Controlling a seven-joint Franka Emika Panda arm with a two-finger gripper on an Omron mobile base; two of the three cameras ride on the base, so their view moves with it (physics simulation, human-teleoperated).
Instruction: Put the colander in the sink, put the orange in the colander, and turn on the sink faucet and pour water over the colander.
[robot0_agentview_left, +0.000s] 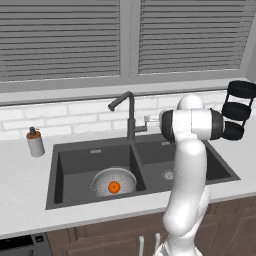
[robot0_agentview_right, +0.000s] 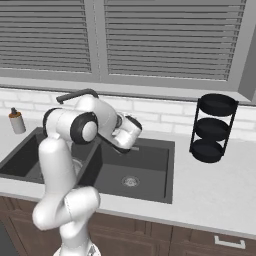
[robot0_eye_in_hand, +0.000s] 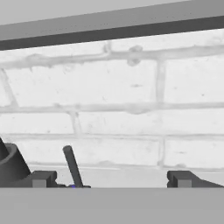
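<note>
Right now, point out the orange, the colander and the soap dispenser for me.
orange (robot0_agentview_left: 114, 187): left base view, middle of the fruit.
colander (robot0_agentview_left: 101, 180): left base view, inner mesh wall left of the fruit.
soap dispenser (robot0_agentview_left: 35, 145): left base view, its grey body.

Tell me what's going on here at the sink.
A white robot arm is working at a dark double-basin sink. The colander already sits in the left basin with the orange inside it. The gripper is open and empty, up near the base of the sink faucet, with the small lever just ahead of it between its fingertips. No water is visibly running yet, so turning on the tap looks like what's left.
</note>
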